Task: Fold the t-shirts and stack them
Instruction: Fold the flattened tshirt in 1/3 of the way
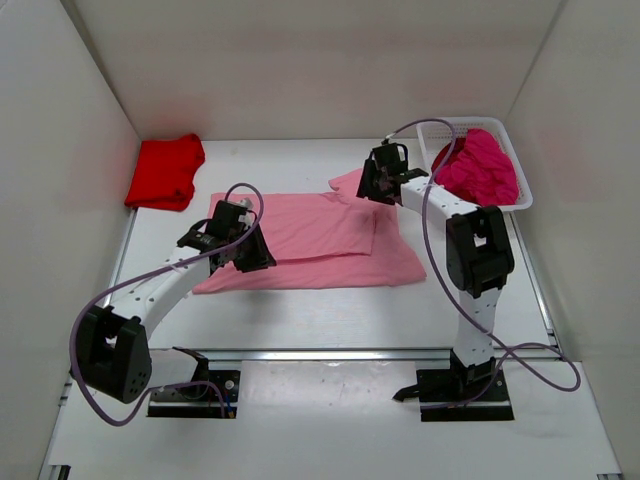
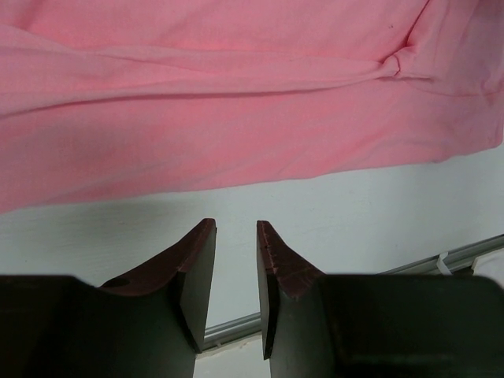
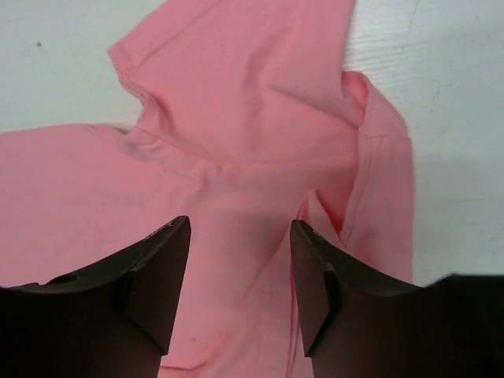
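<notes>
White walls close round the pale table (image 1: 300,320) seen from above: the pink t-shirt (image 1: 320,240) lies spread at centre, with the left gripper (image 1: 250,255) at its lower-left edge and the right gripper (image 1: 375,185) over its upper-right sleeve. The red t-shirt (image 1: 165,172) sits upper left, and the magenta t-shirts (image 1: 480,165) are heaped in the basket (image 1: 522,180) upper right. From the left wrist, the jaws stand slightly parted and empty over bare table, just short of the pink hem, while from the right wrist the jaws are spread, gripping nothing, with pink cloth beneath and bare table at both top corners.
</notes>
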Robot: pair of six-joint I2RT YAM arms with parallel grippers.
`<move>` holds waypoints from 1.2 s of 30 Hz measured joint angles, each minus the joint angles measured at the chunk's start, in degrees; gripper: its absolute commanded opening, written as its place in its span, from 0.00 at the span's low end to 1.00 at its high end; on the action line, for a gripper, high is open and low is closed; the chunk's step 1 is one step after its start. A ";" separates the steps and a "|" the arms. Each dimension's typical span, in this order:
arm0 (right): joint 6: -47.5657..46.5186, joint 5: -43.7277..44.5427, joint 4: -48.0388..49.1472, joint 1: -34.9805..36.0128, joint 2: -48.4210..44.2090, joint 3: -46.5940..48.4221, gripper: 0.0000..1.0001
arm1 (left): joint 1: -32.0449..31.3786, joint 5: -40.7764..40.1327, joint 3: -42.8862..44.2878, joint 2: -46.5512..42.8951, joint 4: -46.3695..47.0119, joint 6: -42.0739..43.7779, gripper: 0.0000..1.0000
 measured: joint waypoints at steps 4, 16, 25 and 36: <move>-0.31 -0.04 -1.70 -0.04 -3.15 -3.32 0.12 | -0.17 0.31 0.00 -0.02 -0.13 0.09 0.39; -0.17 -7.63 -2.21 4.09 -21.09 -28.70 0.27 | -0.39 0.94 -1.77 -2.54 -0.94 0.90 0.39; 3.54 -12.13 2.05 3.10 -17.86 -30.49 0.30 | -0.59 1.22 -1.90 -3.10 -1.22 1.03 0.38; 5.86 -13.00 4.85 2.45 -14.16 -29.88 0.01 | -0.24 1.16 -2.29 -3.89 -2.03 1.07 0.39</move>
